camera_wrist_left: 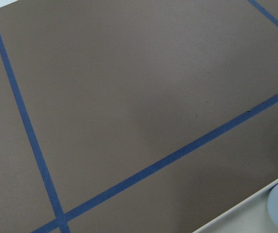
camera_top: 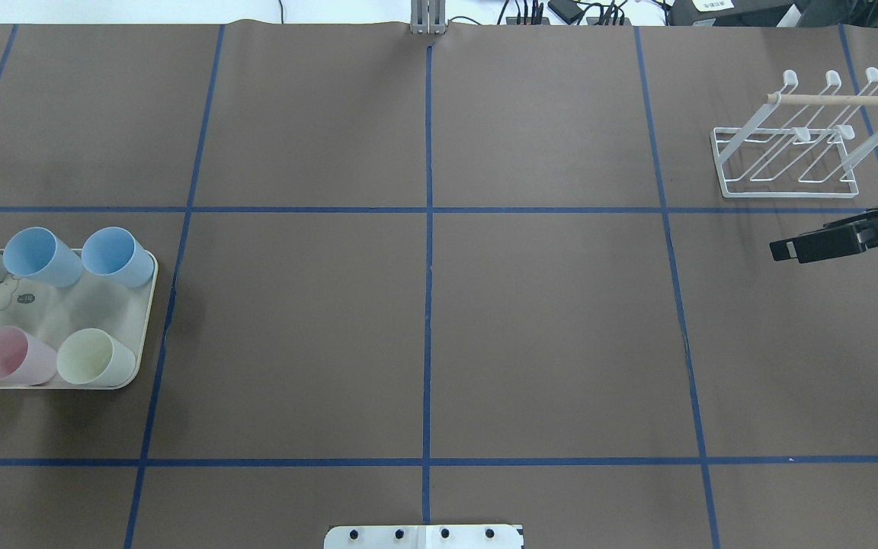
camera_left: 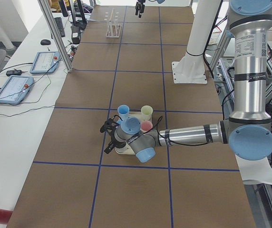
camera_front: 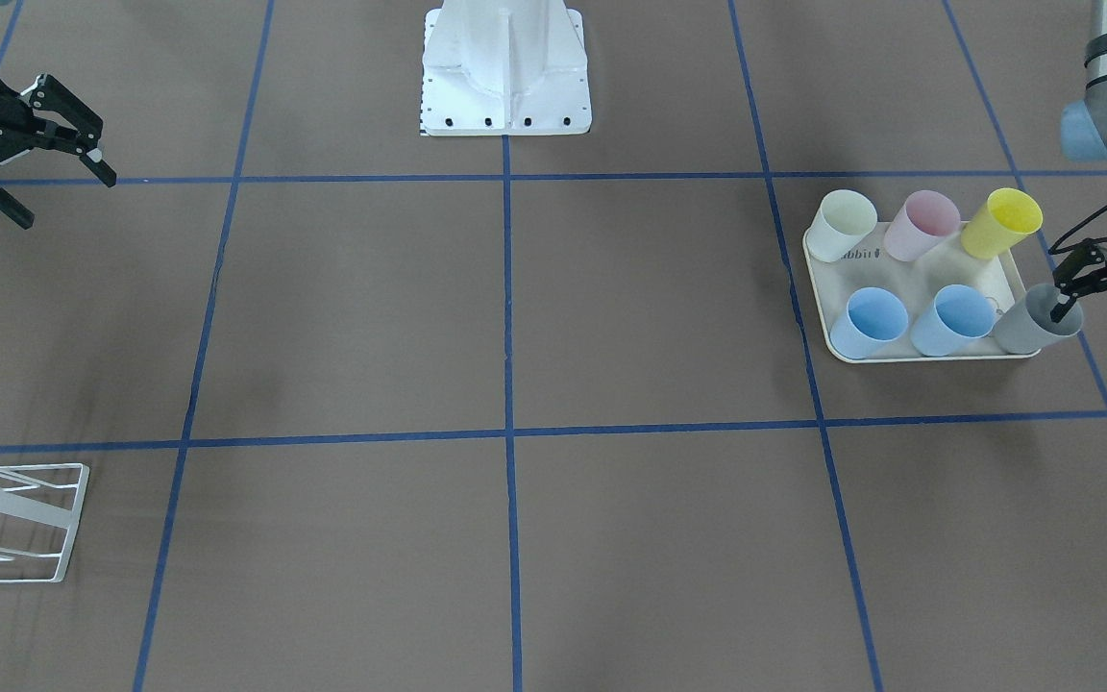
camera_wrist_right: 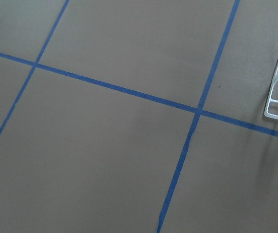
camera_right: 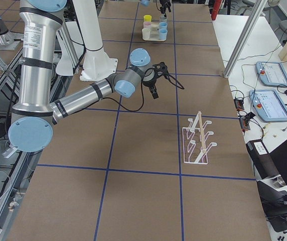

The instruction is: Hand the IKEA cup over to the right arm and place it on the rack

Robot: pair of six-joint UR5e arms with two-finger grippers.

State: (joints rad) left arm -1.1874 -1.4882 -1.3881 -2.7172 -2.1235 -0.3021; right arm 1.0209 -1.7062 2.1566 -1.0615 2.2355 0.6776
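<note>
Left pincer [camera_front: 1098,327] in the front-facing view is spread wide at the end of the cream tray [camera_front: 928,358]. One finger [camera_front: 1058,306] dips into the mouth of the grey cup [camera_front: 1024,332] and the other sits outside its wall, so it's straddling, not squeezing. The grey cup is at the tray's corner beside two blue cups [camera_front: 871,322]; can't tell if it's on the rim or just off it. Right pincer [camera_front: 68,202] hangs over the other end of the surface [camera_front: 371,308], jaws wide, nothing in them. The rack [camera_front: 11,506] is chopped off by the frame edge there. Overhead, the left pincer is out of frame, the grey cup is half cropped, and the right pincer shows edge-on near the rack, so its gap is unreadable. In the left side view the near arm covers part of the tray. In the right side view the cups are tiny. Wrist cams mostly show brown surface and blue tape [camera_front: 507,288], plus a rack corner in the right one.
</note>
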